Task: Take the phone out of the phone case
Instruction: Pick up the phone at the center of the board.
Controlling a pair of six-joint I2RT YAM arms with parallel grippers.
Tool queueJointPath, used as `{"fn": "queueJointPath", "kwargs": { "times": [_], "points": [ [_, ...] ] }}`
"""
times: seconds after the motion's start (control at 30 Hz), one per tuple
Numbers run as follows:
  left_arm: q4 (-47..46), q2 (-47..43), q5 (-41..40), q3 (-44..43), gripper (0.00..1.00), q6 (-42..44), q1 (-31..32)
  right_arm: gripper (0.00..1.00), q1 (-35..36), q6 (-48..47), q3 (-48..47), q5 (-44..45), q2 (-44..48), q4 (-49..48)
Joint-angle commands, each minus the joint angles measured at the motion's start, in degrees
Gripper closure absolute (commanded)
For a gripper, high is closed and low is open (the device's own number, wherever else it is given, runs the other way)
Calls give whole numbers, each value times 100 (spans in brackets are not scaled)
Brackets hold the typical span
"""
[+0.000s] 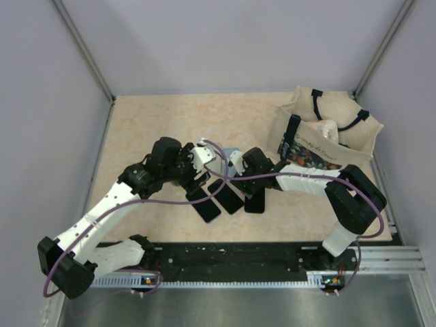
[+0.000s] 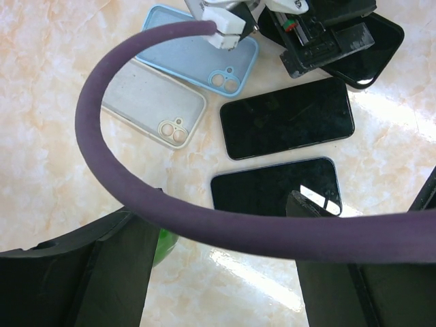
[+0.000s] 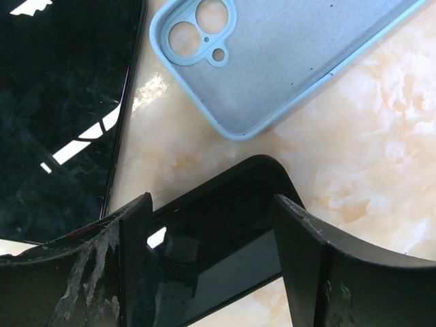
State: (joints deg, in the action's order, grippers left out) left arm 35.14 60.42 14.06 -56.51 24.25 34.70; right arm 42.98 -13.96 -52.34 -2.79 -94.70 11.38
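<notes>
A black phone in a black phone case point(image 3: 231, 204) lies on the marble tabletop, also seen as the phone case point(image 1: 255, 199) and the phone case point(image 2: 378, 44). My right gripper point(image 3: 218, 228) straddles one end of it, a finger against each long edge, not yet shut on it. In the top view the right gripper point(image 1: 248, 178) sits over that end. My left gripper point(image 2: 218, 218) hovers open over bare tabletop beside a bare phone point(image 2: 272, 187), nothing between its fingers; from above the left gripper point(image 1: 197, 178) is just left of the phones.
A second bare phone point(image 2: 286, 116) lies beside the first. An empty light-blue case point(image 2: 184, 48) and an empty beige case point(image 2: 146, 99) lie face up behind them. A canvas bag point(image 1: 320, 136) stands back right. A purple cable point(image 2: 102, 136) arcs across the left wrist view.
</notes>
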Motion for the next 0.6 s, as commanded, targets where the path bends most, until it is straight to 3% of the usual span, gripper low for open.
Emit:
{"fn": "queueJointPath", "kwargs": {
  "times": [0.0, 0.57],
  "points": [
    [-95, -119, 26, -132, 22, 53, -7, 30, 281, -81, 153, 252, 250, -118],
    [-24, -171, 96, -158, 22, 97, 2, 28, 378, -556, 672, 1482, 1005, 294]
  ]
}}
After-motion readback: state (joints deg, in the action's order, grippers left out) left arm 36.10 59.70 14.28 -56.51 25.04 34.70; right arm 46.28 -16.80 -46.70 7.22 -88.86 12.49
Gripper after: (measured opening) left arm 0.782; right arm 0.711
